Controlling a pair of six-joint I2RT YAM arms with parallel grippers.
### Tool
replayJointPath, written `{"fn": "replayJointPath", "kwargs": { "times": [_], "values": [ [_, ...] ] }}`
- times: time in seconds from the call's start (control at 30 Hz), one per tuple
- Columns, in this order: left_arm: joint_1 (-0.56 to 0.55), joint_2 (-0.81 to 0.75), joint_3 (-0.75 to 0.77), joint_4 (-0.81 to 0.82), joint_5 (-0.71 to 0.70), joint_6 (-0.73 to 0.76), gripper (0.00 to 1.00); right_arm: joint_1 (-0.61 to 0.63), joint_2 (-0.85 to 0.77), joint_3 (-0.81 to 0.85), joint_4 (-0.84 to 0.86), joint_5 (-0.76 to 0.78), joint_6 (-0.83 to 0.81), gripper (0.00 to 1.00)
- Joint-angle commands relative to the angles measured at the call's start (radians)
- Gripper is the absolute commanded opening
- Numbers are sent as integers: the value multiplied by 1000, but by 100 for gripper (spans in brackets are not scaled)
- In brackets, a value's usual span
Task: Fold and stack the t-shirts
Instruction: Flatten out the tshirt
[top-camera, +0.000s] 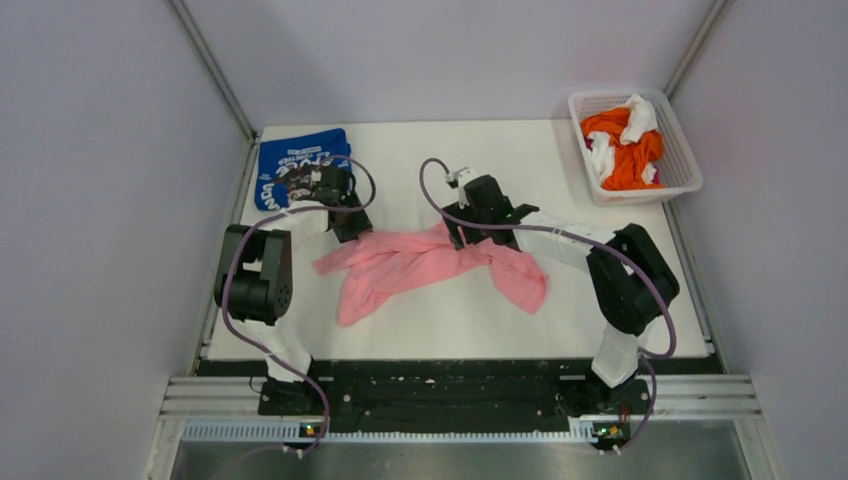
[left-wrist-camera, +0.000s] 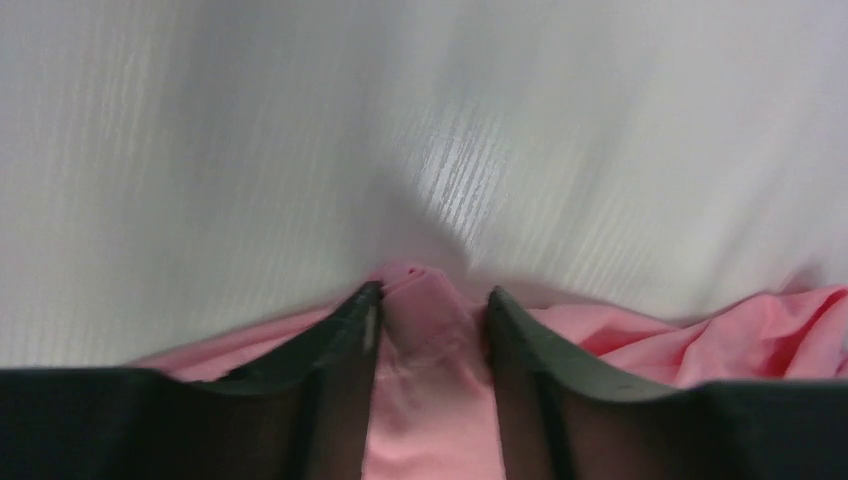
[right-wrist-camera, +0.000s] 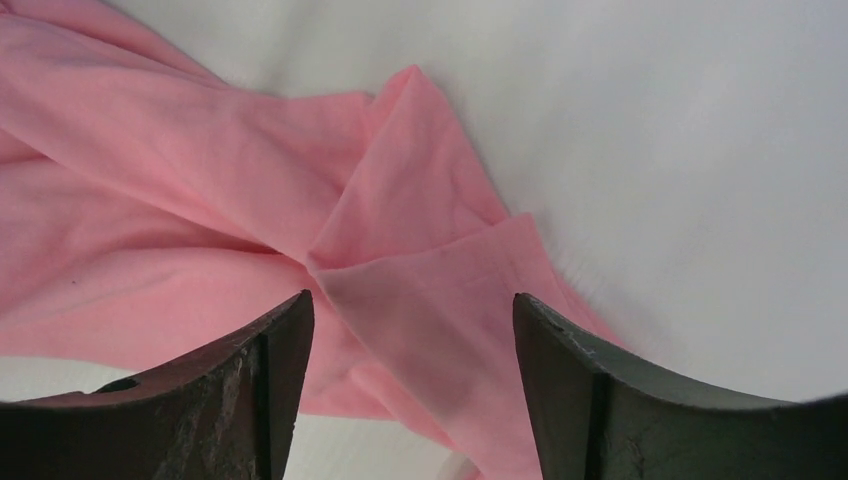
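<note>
The white table (top-camera: 480, 330) is bearing the whole job, and the pink t-shirt (top-camera: 400, 270) is lying rumpled across its middle, unfolded, while the blue t-shirt (top-camera: 290, 160) is sitting folded in the far left corner, which I judge to be the stacking spot. The step in hand looks like taking the pink shirt by its far edge to spread it flat. The left gripper (left-wrist-camera: 430, 300) is standing at the shirt's far left end, jaws narrowed on a raised ridge of cloth that is filling the gap. The right gripper (right-wrist-camera: 412, 310) is hovering low over the far middle, jaws wide, a hemmed flap (right-wrist-camera: 450, 300) lying between them. To do it well, each should be pinching one layer near a true corner, then lifting and drawing apart evenly.
</note>
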Motion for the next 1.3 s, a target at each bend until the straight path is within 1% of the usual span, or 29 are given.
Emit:
{"fn": "replayJointPath", "kwargs": {
  "times": [0.0,0.07,0.1,0.13,0.2,0.23,0.33,0.4,0.43,0.5,0.6,0.67,0.77,0.9,0.97,1.0,1.17,1.27],
  "values": [
    [1,8,31,7,31,12,37,8,52,66,50,-30,-51,70],
    [2,1,28,4,27,11,15,9,60,67,66,-29,-50,67],
    [2,-4,29,0,19,10,4,9,65,68,75,-30,-48,62],
    [1,-13,29,-5,9,11,0,9,68,70,78,-33,-46,59],
    [1,-31,26,-11,0,12,0,9,79,73,87,-37,-46,55],
    [1,-40,24,-9,-2,13,0,7,86,75,90,-38,-48,49],
    [1,-63,18,-12,-2,19,0,7,95,84,100,-32,-39,19],
    [1,-79,16,-11,-2,29,0,6,77,74,124,-24,-35,2],
    [1,-92,16,-14,-2,32,0,7,52,60,138,-9,-31,0],
    [1,-128,12,-15,-51,30,0,7,-6,38,149,24,-27,0],
    [1,-212,8,-14,-64,32,0,7,-122,-10,196,58,-26,0],
    [0,-283,3,-18,-48,34,0,7,-214,-46,207,76,-25,0],
    [-4,-443,-27,-6,-39,43,0,6,-370,-86,186,60,-30,0],
    [-19,-655,-56,8,-27,56,0,7,-589,-131,168,-12,-21,0],
    [-27,-761,-55,11,-18,64,0,7,-691,-137,162,-92,-10,0],
    [-30,-807,-51,11,11,69,0,8,-734,-133,160,-136,-4,0],
    [-34,-1007,31,-44,54,103,0,8,-919,-62,91,-262,37,0],
    [-34,-1105,84,-59,103,109,0,8,-976,20,49,-366,60,0]
  ]
}}
